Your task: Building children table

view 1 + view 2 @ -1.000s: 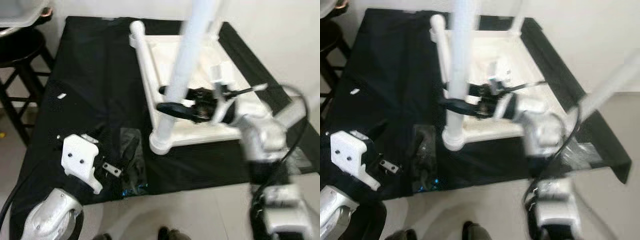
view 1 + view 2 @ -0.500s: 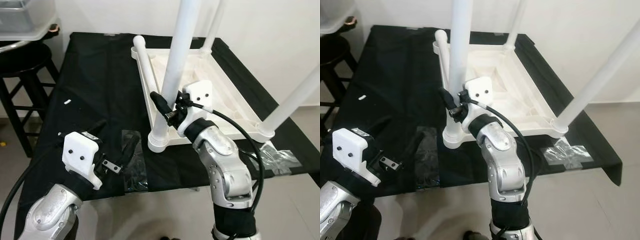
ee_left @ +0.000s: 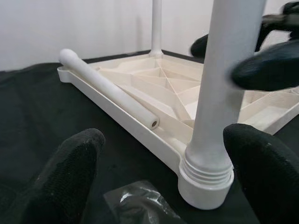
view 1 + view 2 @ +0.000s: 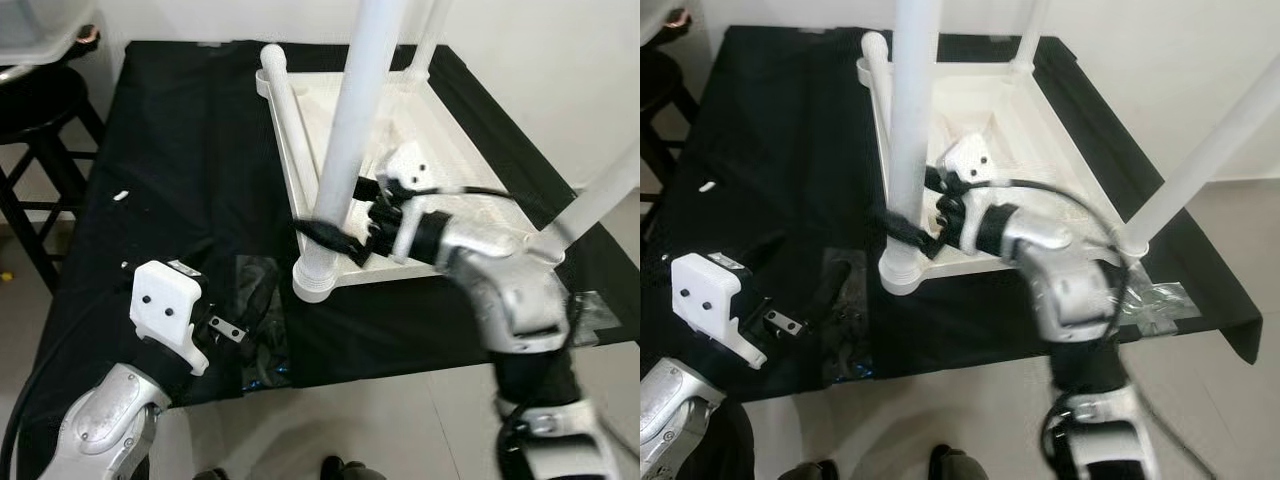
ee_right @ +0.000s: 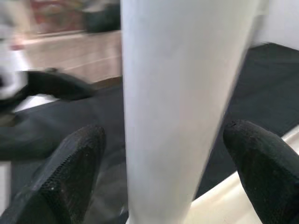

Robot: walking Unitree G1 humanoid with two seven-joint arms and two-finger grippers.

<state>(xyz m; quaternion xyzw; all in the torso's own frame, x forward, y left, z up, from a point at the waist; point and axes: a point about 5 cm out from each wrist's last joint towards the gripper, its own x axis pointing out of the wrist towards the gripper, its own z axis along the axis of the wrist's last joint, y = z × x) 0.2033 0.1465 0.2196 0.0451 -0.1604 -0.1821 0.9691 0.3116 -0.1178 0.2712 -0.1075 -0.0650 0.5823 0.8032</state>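
Note:
A white children's table top (image 4: 440, 150) lies upside down on a black cloth. Three white legs stand up from its corners, and a loose leg (image 4: 283, 115) lies along its left rim. My right gripper (image 4: 338, 238) is open and straddles the near-left leg (image 4: 348, 140) just above its threaded base. In the right wrist view that leg (image 5: 182, 107) stands between the two fingers (image 5: 70, 177). My left gripper (image 3: 166, 154) is open, low over the cloth at the front left, and points at the leg's base (image 3: 205, 182). Its white wrist block (image 4: 165, 312) is in the left eye view.
A clear plastic bag (image 4: 262, 330) lies on the cloth by my left gripper, and another wrapper (image 4: 1160, 300) at the front right. A small white scrap (image 4: 120, 196) lies on the left. A dark stool (image 4: 40, 110) stands beyond the left edge.
My right arm has swung from below the table top round to its right side, and its fingers now sit lower on the near-left leg. The camera has shifted slightly.

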